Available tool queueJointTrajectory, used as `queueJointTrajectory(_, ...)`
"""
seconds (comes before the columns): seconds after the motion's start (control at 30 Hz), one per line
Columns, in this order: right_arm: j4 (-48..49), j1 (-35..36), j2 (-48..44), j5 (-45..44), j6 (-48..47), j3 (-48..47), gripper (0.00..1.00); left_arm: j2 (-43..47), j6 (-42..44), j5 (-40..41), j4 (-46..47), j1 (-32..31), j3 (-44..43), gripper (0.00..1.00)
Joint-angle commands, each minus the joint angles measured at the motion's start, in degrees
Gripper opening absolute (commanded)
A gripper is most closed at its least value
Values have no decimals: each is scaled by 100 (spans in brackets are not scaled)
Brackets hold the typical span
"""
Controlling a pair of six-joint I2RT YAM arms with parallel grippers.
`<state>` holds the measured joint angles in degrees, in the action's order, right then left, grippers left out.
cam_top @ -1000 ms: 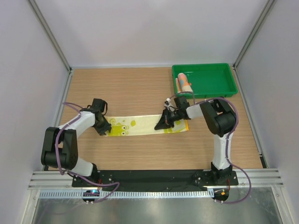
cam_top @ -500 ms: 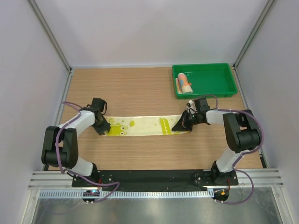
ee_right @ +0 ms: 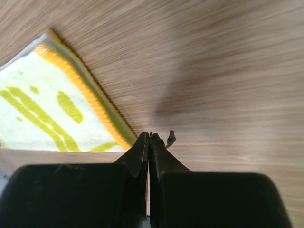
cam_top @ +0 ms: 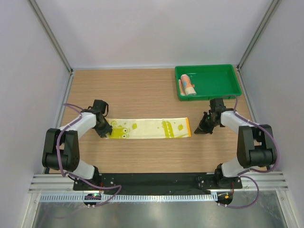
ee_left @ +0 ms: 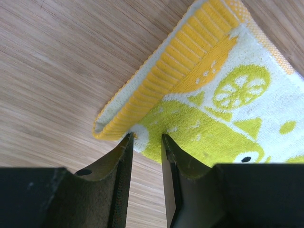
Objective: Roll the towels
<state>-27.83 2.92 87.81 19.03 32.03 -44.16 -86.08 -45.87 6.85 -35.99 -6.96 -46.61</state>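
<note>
Yellow towel (cam_top: pixel 149 128): spread flat as a long strip across the wooden desk (cam_top: pixel 142 95). It is white with a yellow-green lemon print and an orange ribbed band at each short end.
Left end of the yellow towel: in the left wrist view the orange band curls up and folds over a little.
Left gripper (cam_top: pixel 103 129): down at the yellow towel's left end. Its jaws are only a narrow gap apart and seem to nip the towel's edge at their very tips, though the close view leaves this unsure.
Right gripper (cam_top: pixel 202 129): low over the desk just off the yellow towel's right end, not touching it. Its jaws are pressed together with nothing between them.
Blue towel (cam_top: pixel 188 85): a short roll, light blue with an orange-pink side, well beyond the yellow towel's right end.
Green tray (cam_top: pixel 213 83): holds the blue towel in its left part and stands farther back than the yellow towel's right end.
</note>
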Motion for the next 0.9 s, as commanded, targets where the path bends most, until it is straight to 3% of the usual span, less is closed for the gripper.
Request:
queueJointTrajectory(0.0,-723,-37,-439,-1287,-92,-294,1,127,130,-35,-181,55,-138,31)
queueJointTrajectory(0.07,-828,-37,-790,-1288,-83,-356,2,127,131,-122,-189,55,-182,31)
queueJointTrajectory(0.17,-1039,-37,-1221,-1034,-57,-532,26,197,166,-332,-216,55,-278,34)
queueJointTrajectory(0.2,-1083,-37,-1309,-911,-39,-558,45,215,183,-368,-242,55,-305,36)
queueJointTrajectory(0.3,-1207,-37,-1626,-428,136,-419,61,407,280,-518,-347,55,-428,48)
queueJointTrajectory(0.43,-962,-37,-2092,-31,584,161,64,776,455,-650,-549,55,-638,64)
queueJointTrajectory(0.5,-716,-28,-2312,162,882,608,65,917,578,-833,-602,46,-744,67)
queueJointTrajectory(0.67,49,42,-2260,365,1235,1207,63,1453,1131,-721,-866,37,-876,71)
queueJointTrajectory(0.87,805,279,-1575,260,1464,1384,56,1586,1282,-650,-787,-7,-569,71)
